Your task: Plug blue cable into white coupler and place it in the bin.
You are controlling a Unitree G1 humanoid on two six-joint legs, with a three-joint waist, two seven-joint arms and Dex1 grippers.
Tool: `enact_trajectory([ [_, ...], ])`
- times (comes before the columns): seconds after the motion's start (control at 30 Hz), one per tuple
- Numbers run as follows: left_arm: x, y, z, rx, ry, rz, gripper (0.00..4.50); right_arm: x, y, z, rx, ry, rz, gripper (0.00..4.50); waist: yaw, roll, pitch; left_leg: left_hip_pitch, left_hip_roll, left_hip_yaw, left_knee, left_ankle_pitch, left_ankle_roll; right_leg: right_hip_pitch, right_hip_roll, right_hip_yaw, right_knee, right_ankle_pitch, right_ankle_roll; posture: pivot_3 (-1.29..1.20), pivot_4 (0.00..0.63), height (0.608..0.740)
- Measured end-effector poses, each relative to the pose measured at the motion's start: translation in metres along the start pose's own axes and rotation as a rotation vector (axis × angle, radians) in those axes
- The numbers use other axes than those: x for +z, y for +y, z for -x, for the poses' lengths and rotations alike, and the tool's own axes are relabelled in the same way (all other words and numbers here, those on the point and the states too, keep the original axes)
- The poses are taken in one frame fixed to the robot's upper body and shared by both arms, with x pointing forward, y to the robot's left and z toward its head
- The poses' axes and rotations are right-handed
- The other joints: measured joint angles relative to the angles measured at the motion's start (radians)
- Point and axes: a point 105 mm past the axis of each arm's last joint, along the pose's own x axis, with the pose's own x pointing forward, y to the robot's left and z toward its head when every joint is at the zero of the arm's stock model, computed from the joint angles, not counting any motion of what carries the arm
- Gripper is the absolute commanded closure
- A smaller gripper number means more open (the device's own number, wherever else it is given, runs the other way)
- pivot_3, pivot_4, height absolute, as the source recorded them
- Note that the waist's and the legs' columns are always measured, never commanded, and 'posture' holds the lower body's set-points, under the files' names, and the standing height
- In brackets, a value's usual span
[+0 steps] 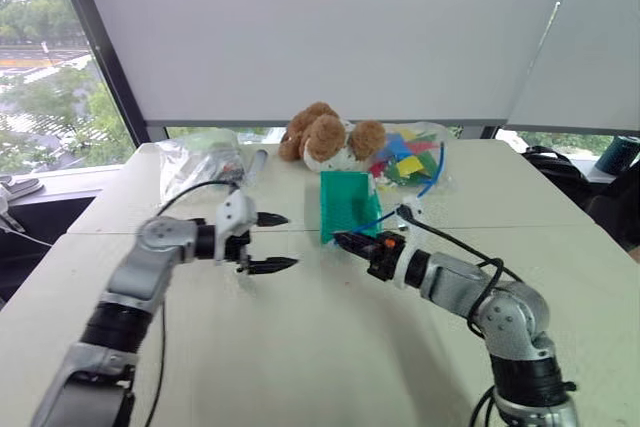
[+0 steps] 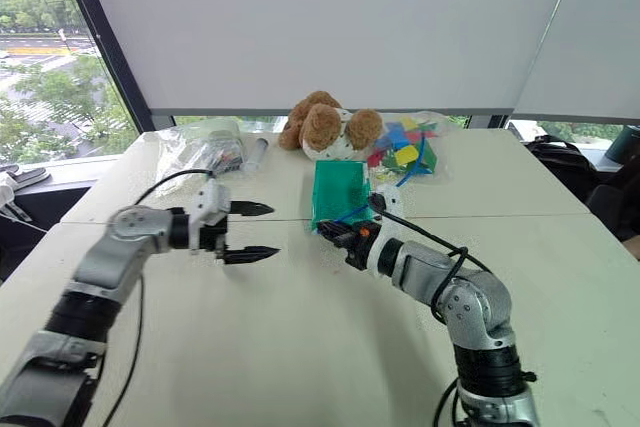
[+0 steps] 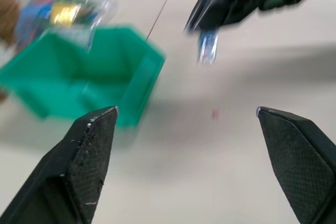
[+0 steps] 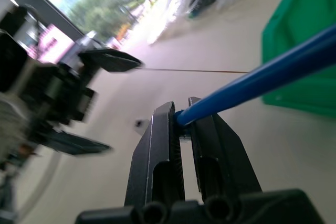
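Right gripper (image 4: 181, 109): my fingers are clamped together on the blue cable (image 4: 273, 72) near its plug end.
Left gripper (image 1: 262, 243): my fingers stand wide apart, holding nothing, above the table (image 1: 320, 347), apart from the right gripper.
Blue cable: it runs from my right fingers back past the bin (image 1: 347, 204) toward the bag of coloured pieces (image 1: 410, 159).
White coupler: I cannot tell where it sits; a pale, blurred tip (image 3: 208, 46) hangs below my right fingers in the left wrist view.
Bin: just behind my right gripper, in front of the teddy bear (image 1: 327, 136).
Risk: the trailing cable may snag the bin wall or drag the bag when I move.
Risk: the thin cable may slip through the clamp.
View difference: the right wrist view shows the clamp on the cable closely; the head views show the cable's full run.
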Motion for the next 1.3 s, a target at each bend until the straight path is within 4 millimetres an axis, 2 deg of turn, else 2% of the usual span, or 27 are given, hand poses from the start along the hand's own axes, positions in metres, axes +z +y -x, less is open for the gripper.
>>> enact_trajectory([
  [0.13, -0.004, 0.006, 0.024, 0.052, 0.035, 0.019, 0.02, -0.004, 0.013, -0.006, 0.089, 0.062, 0.175, 4.50, 0.002, 0.000, 0.000, 0.000, 0.000, 0.000, 0.000, 0.000, 0.000, 0.000, 0.000, 0.000, -0.001, 0.000, 0.000, 0.00, 0.150, 0.740],
  [0.2, -0.015, 0.005, 0.036, 0.062, 0.079, 0.043, 0.02, -0.002, 0.021, -0.010, 0.153, 0.074, 0.259, 4.50, 0.003, 0.000, 0.000, 0.000, 0.000, 0.000, 0.000, 0.000, 0.000, 0.000, 0.000, 0.000, -0.001, 0.000, 0.000, 0.00, 0.150, 0.740],
  [0.43, -0.051, 0.003, 0.050, 0.092, 0.155, 0.126, 0.02, -0.002, 0.024, -0.018, 0.219, 0.098, 0.385, 4.50, 0.007, -0.001, 0.000, 0.000, 0.000, 0.000, 0.000, 0.000, 0.000, 0.000, -0.001, 0.000, -0.001, 0.000, 0.000, 0.00, 0.150, 0.740],
  [0.53, -0.062, 0.002, 0.049, 0.100, 0.162, 0.132, 0.02, -0.001, 0.024, -0.019, 0.225, 0.095, 0.403, 4.50, 0.007, -0.001, 0.000, 0.000, 0.000, 0.001, 0.000, 0.000, 0.000, 0.000, -0.001, 0.000, -0.001, 0.000, 0.000, 0.00, 0.150, 0.740],
  [0.73, -0.086, -0.003, 0.024, 0.072, 0.140, 0.172, 0.02, 0.000, 0.026, -0.021, 0.234, 0.091, 0.414, 4.50, 0.008, -0.001, 0.000, 0.000, -0.001, 0.001, 0.001, 0.000, 0.000, 0.000, -0.001, 0.000, 0.000, 0.000, 0.000, 0.00, 0.150, 0.740],
  [1.0, -0.106, 0.002, 0.015, 0.078, 0.163, 0.179, 0.02, -0.001, 0.025, -0.017, 0.215, 0.097, 0.407, 4.50, 0.006, -0.001, 0.000, 0.000, -0.001, 0.001, 0.000, 0.000, 0.000, 0.000, -0.001, -0.001, 0.000, 0.000, 0.000, 0.00, 0.150, 0.740],
  [1.1, -0.112, 0.002, 0.010, 0.087, 0.154, 0.201, 0.86, -0.001, 0.025, -0.016, 0.208, 0.096, 0.408, 4.50, 0.007, -0.001, 0.000, 0.000, -0.001, 0.001, 0.001, 0.000, 0.000, 0.000, -0.001, -0.001, 0.000, 0.000, 0.000, 0.00, 0.150, 0.740],
  [1.3, -0.114, -0.001, 0.001, 0.079, 0.121, 0.215, 3.79, 0.002, 0.028, -0.015, 0.213, 0.088, 0.419, 4.50, 0.007, -0.001, 0.000, 0.000, -0.001, 0.001, 0.001, 0.000, 0.000, 0.000, -0.001, -0.001, 0.000, 0.000, 0.000, 0.00, 0.150, 0.740],
])
